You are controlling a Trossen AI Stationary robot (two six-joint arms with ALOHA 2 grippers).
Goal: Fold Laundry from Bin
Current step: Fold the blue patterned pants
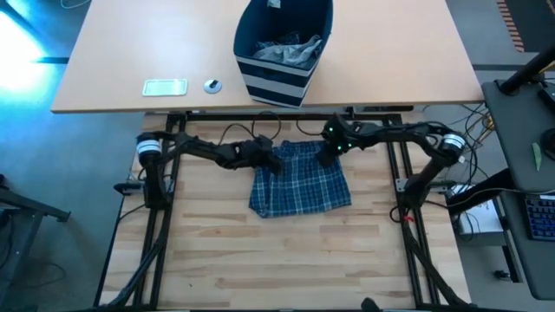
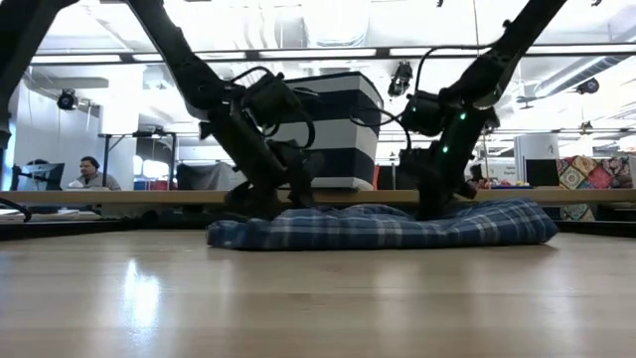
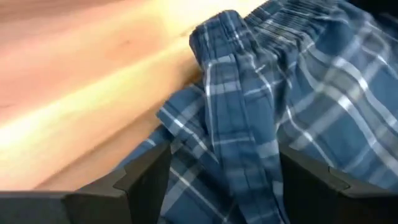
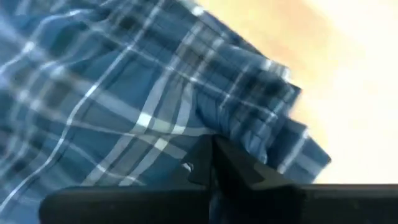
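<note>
Blue-and-white plaid shorts lie flat on the wooden table, waistband toward the far edge. My left gripper is low at their far left corner. It is open, its fingers on either side of a bunched fold. My right gripper is low at the far right corner and shut on the cloth. The navy striped bin stands on the desk beyond, with grey cloth inside. My left gripper has the bunched side edge of the shorts between its open fingers; I cannot tell whether they touch it. My right gripper pinches a raised fold of the shorts near their far right corner, coming down from above. The rest of the shorts lies on the table.
A pale flat device and a small round object lie on the far desk, left of the bin. Black frame rails run along both sides of the table. A person sits far off in the room.
</note>
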